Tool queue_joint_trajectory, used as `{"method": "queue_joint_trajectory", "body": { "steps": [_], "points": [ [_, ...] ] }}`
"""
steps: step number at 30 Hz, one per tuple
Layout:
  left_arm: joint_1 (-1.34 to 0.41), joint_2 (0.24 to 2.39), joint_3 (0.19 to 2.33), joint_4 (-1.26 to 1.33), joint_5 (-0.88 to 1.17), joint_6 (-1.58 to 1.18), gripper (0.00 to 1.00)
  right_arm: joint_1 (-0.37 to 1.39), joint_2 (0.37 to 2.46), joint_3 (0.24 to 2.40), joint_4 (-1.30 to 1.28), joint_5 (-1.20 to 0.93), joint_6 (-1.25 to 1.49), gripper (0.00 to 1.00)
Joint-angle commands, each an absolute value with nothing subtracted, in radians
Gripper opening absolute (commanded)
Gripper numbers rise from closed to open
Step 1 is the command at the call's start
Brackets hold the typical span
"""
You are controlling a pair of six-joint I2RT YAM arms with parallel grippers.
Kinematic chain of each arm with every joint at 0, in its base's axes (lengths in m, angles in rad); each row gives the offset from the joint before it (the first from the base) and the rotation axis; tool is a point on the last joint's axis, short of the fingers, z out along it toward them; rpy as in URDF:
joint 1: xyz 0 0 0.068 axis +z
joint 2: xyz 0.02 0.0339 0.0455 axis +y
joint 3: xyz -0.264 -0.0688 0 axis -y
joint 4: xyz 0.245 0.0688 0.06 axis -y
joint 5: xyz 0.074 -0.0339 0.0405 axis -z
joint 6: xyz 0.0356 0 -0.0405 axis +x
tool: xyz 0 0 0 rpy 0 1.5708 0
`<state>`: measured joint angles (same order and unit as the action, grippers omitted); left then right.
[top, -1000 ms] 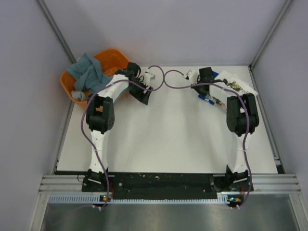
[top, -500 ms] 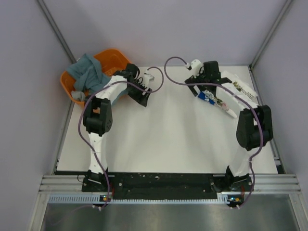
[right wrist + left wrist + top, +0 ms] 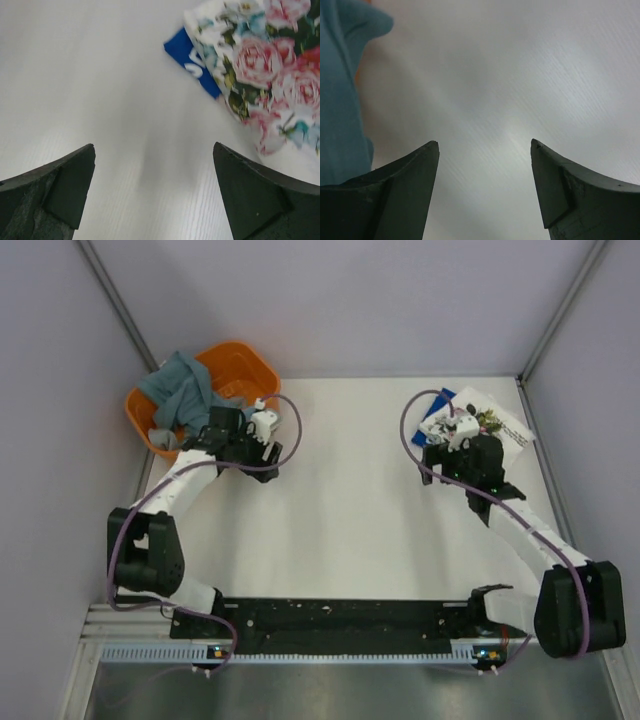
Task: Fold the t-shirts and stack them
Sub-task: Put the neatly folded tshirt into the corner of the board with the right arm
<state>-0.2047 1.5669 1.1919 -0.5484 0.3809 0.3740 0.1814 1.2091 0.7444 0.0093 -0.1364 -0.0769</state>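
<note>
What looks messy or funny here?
The teal cloth is bunched up and spills over the rim of the orange basket. At the far right, the blue t-shirt pokes out from under the floral t-shirt, so that stack looks uneven.

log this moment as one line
left gripper: open, empty, over table by orange basket | right gripper: open, empty | floral t-shirt: lying on blue t-shirt, far right | teal cloth: in basket
</note>
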Motion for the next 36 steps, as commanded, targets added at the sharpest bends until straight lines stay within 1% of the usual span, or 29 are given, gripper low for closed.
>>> {"method": "queue_joint_trajectory", "body": {
  "steps": [1, 5, 9, 10, 12, 13, 15, 17, 22, 25, 27, 29, 30, 31, 32, 34, 35, 36],
  "points": [
    [-0.097, 1.424, 0.976, -0.221, 0.393, 0.281, 0.78, 0.1, 1.062, 0.556, 0.222, -0.086, 0.15, 0.99],
    [-0.052, 1.329, 0.772, 0.009, 0.336, 0.265, 0.8, 0.057, 0.996, 0.415, 0.293, -0.025, 0.17, 0.99],
    [-0.029, 1.243, 0.571, 0.277, 0.276, 0.218, 0.84, 0.04, 0.959, 0.275, 0.432, 0.078, 0.169, 0.99],
    [-0.028, 1.221, 0.513, 0.373, 0.244, 0.192, 0.86, 0.035, 0.951, 0.237, 0.471, 0.099, 0.17, 0.99],
    [-0.026, 1.195, 0.401, 0.536, 0.168, 0.15, 0.96, 0.028, 0.934, 0.181, 0.54, 0.144, 0.181, 0.99],
    [-0.026, 1.186, 0.356, 0.604, 0.141, 0.141, 0.99, 0.026, 0.919, 0.183, 0.528, 0.155, 0.173, 0.99],
    [-0.026, 1.189, 0.302, 0.728, 0.104, 0.13, 0.99, 0.026, 0.904, 0.152, 0.584, 0.172, 0.16, 0.99],
    [-0.026, 1.21, 0.299, 0.778, 0.094, 0.134, 0.99, 0.026, 0.893, 0.129, 0.629, 0.181, 0.156, 0.99],
    [-0.026, 1.259, 0.331, 0.804, 0.098, 0.1, 0.99, 0.021, 0.893, 0.1, 0.71, 0.183, 0.135, 0.99],
    [-0.025, 1.278, 0.344, 0.819, 0.161, 0.089, 0.99, 0.005, 0.939, 0.083, 0.836, 0.12, 0.109, 0.99],
    [-0.025, 1.288, 0.33, 0.86, 0.189, 0.072, 0.99, -0.043, 0.992, 0.092, 0.894, 0.052, 0.117, 0.99],
    [-0.026, 1.337, 0.251, 1.051, 0.239, 0.098, 0.99, -0.06, 1.07, 0.112, 0.946, 0.011, 0.118, 0.99],
    [-0.028, 1.388, 0.204, 1.197, 0.273, 0.116, 0.99, -0.06, 1.1, 0.126, 0.965, 0.003, 0.112, 0.99],
    [-0.026, 1.435, 0.175, 1.338, 0.259, 0.098, 0.98, -0.06, 1.133, 0.139, 0.977, -0.021, 0.101, 0.99],
    [-0.025, 1.436, 0.166, 1.329, 0.256, 0.095, 0.99, -0.06, 1.167, 0.149, 1.006, -0.034, 0.092, 0.99],
    [-0.025, 1.366, 0.221, 1.131, 0.258, 0.103, 0.99, -0.06, 1.256, 0.149, 1.09, -0.025, 0.09, 0.99],
    [-0.026, 1.371, 0.239, 1.088, 0.246, 0.098, 0.99, -0.06, 1.309, 0.144, 1.15, -0.031, 0.089, 0.99],
    [-0.026, 1.391, 0.251, 1.098, 0.232, 0.098, 0.99, -0.06, 1.359, 0.138, 1.236, -0.035, 0.086, 0.99]
  ]
}}
